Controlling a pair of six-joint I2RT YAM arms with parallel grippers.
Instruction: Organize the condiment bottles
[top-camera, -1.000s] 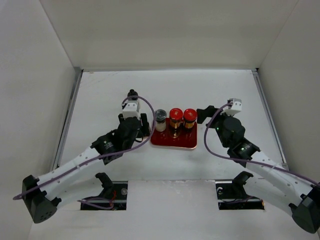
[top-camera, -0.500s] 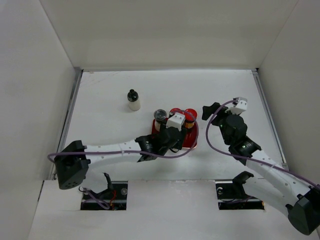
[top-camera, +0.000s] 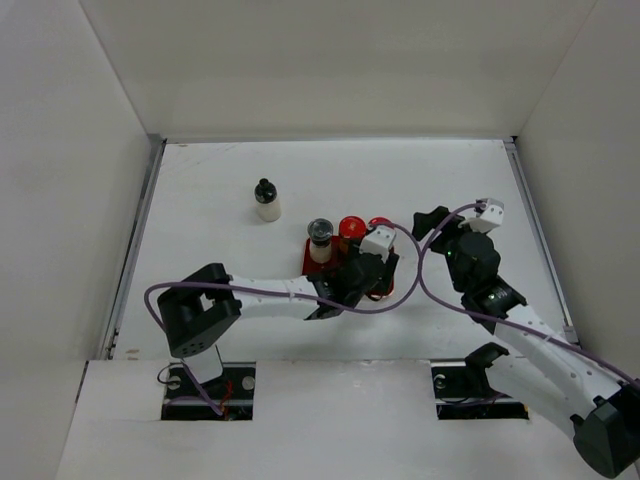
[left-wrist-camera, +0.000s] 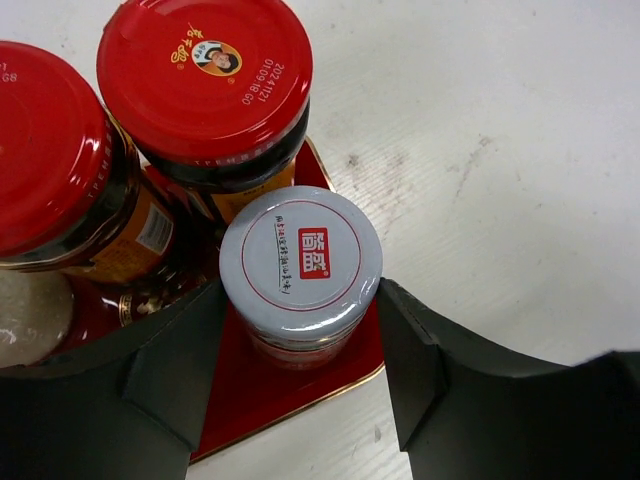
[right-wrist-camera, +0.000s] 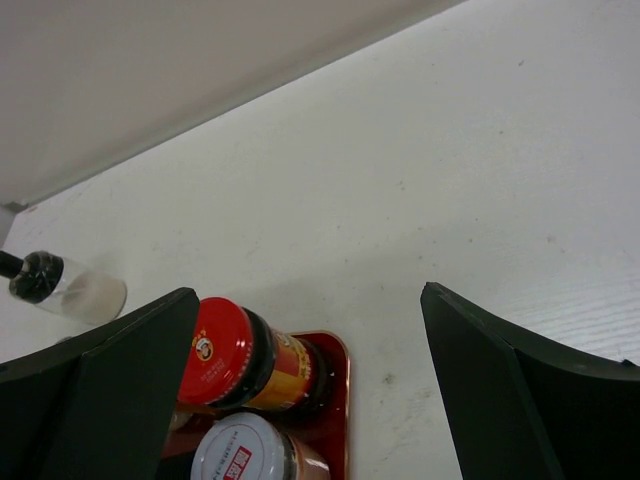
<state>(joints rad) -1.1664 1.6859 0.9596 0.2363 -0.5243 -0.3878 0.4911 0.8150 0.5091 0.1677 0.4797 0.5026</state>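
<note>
A: Start with the biggest thing. What is on the table (top-camera: 200, 180)?

B: Both arms reach over it. The left arm (top-camera: 270, 295) stretches from the near left across to the middle. The right arm (top-camera: 530, 335) comes up from the near right.

A: And their hands?

B: The left gripper (left-wrist-camera: 300, 292) is down at the near right corner of the red tray (left-wrist-camera: 270, 395), with a black finger (left-wrist-camera: 170, 380) on each side of the grey-capped jar (left-wrist-camera: 300, 262). The fingers sit right at the lid's outline, but I cannot tell whether they press on the jar or only flank it. The right gripper (right-wrist-camera: 308, 292) hovers over bare table just right of the tray, fingers spread wide with nothing between them.

A: The tray itself?

B: It lies flat in the middle of the table. Along its far side stand two amber jars, the left red-capped jar (top-camera: 352, 227) and the right red-capped jar (top-camera: 381, 223), both upright and close together.

A: The smaller ones?

B: The grey-capped jar stands upright just beside the red-capped pair, with a red square label on its lid. The silver-lidded bottle (top-camera: 320, 240) is upright at the tray's left end. The black-capped bottle (top-camera: 266, 200) stands alone on the table, to the far left and well apart from the tray.
</note>
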